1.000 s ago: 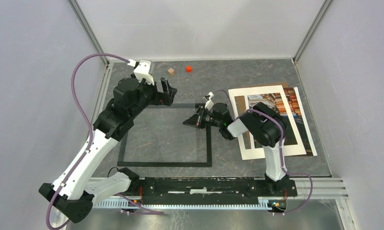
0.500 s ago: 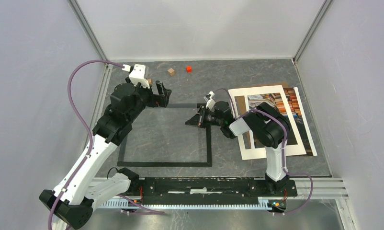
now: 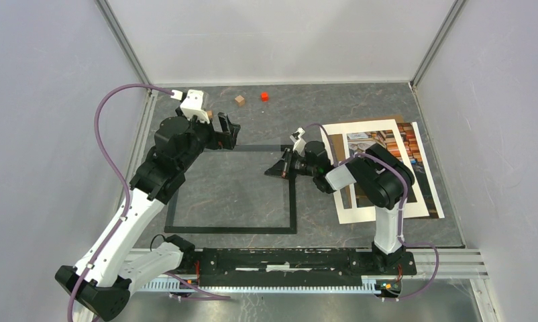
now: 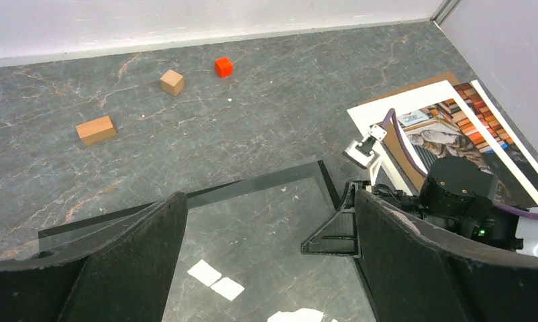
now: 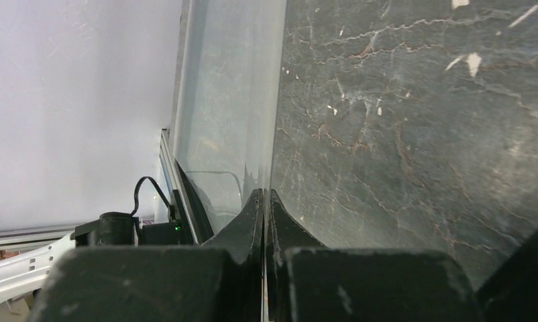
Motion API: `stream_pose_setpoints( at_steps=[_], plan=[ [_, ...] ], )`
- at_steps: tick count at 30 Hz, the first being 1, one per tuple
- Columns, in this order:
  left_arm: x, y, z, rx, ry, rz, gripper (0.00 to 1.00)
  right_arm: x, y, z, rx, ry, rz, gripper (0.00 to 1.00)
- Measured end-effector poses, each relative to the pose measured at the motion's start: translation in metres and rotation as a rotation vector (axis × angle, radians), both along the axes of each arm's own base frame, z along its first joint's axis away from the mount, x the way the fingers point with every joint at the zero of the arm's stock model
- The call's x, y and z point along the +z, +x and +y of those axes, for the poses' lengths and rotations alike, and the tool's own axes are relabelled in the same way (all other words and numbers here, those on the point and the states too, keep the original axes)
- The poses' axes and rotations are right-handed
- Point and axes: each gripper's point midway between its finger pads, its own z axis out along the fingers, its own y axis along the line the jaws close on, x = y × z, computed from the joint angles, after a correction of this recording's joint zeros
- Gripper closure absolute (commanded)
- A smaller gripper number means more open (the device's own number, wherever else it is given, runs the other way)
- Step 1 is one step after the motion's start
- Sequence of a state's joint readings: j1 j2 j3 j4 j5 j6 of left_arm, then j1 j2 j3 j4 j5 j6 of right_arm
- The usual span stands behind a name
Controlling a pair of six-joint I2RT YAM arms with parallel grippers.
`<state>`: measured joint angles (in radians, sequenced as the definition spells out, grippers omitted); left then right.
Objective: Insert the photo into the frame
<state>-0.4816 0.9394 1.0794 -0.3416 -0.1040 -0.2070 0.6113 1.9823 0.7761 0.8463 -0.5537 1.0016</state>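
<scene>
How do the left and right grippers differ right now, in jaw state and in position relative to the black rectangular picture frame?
The left gripper is open and holds nothing; the right gripper is shut on the thin clear cover of the black rectangular picture frame. The left gripper hovers over the frame's far edge; the right gripper sits at its right edge. Both have black fingers.

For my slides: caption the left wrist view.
Seen through the open left gripper, the right gripper pinches the frame's clear cover by its edge; the photo lies beyond.
</scene>
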Motion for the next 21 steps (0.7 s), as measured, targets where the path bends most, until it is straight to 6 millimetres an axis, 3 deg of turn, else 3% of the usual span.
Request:
stream_pose_setpoints(
  at_steps=[21],
  plan=[
    [-0.0025, 0.0014, -0.0007, 0.000, 0.004, 0.007, 0.00, -0.0044, -0.0026, -0.0114, 0.007, -0.004, 0.009, 1.00]
  ],
)
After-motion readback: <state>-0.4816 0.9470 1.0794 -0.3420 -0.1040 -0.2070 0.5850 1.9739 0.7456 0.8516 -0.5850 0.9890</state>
